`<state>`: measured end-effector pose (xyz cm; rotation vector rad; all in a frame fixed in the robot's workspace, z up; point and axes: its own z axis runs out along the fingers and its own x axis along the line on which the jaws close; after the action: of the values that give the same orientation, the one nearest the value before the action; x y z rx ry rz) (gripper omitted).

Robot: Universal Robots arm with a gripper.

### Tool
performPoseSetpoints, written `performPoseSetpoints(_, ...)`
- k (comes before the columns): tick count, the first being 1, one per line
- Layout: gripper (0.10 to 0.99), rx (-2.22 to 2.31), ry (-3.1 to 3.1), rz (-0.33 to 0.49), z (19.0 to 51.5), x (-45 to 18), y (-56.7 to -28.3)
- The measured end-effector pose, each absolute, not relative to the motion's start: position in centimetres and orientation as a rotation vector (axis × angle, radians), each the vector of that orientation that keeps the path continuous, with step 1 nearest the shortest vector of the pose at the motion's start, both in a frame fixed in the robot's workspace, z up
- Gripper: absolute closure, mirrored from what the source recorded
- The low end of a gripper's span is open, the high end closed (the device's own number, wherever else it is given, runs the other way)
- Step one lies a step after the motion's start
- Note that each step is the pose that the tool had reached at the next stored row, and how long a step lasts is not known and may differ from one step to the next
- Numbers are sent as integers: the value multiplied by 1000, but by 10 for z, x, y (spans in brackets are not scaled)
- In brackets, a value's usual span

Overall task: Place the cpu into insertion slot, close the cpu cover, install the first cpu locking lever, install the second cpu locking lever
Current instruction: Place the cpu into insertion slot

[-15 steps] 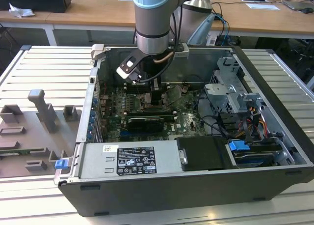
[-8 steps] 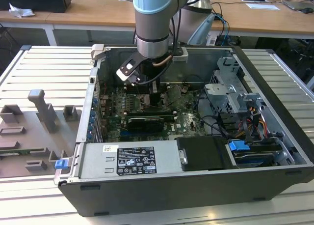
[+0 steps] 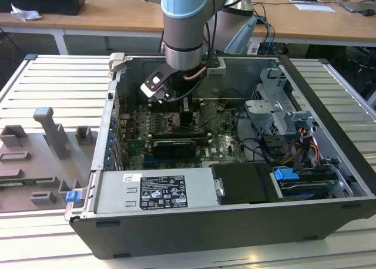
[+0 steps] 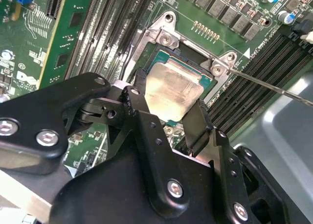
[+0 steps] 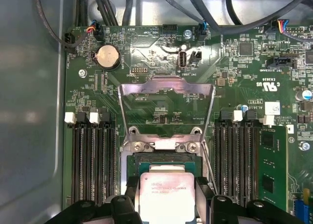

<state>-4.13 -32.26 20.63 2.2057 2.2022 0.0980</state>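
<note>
Here, the black gripper pinched the cpu, a flat square with a dull, scuffed silvery top, by two opposite edges directly over the black-framed slot. The cover, a thin, shiny metal window frame, stood hinged open just beyond it.

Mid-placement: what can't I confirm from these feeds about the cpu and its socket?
- Pin field of the insertion slot: hidden under the cpu in both wrist views.
- Seated or hovering: neither wrist view shows the cpu's underside.
- Part of the cpu: first wrist view, cut off by the picture's edge.
- Exterior view: the arm blocks the insertion slot.
</note>
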Motion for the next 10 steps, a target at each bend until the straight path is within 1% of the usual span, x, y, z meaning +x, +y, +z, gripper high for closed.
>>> performPoseSetpoints(10,549,2212,2197,96,202,-39,-322)
